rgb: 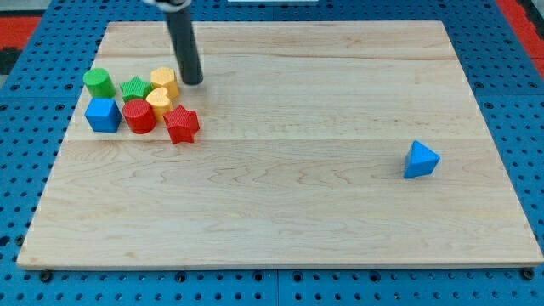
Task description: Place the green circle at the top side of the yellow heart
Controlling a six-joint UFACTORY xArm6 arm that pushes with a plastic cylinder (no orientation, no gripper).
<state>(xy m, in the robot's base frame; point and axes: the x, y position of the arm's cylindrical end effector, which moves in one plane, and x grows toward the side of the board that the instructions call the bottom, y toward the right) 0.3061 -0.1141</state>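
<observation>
The green circle (99, 82) stands at the upper left of the wooden board, leftmost in a tight cluster. The yellow heart (159, 101) sits in the cluster's middle, below a second yellow block (165, 81). A green star (134, 88) lies between the circle and the yellow blocks. My tip (193, 82) rests on the board just right of the upper yellow block, close to it, and well right of the green circle.
A blue cube (103, 114), a red cylinder (138, 116) and a red star (181, 124) form the cluster's lower row. A blue triangle (421, 160) sits alone at the right. The board's (280, 212) left edge is near the cluster.
</observation>
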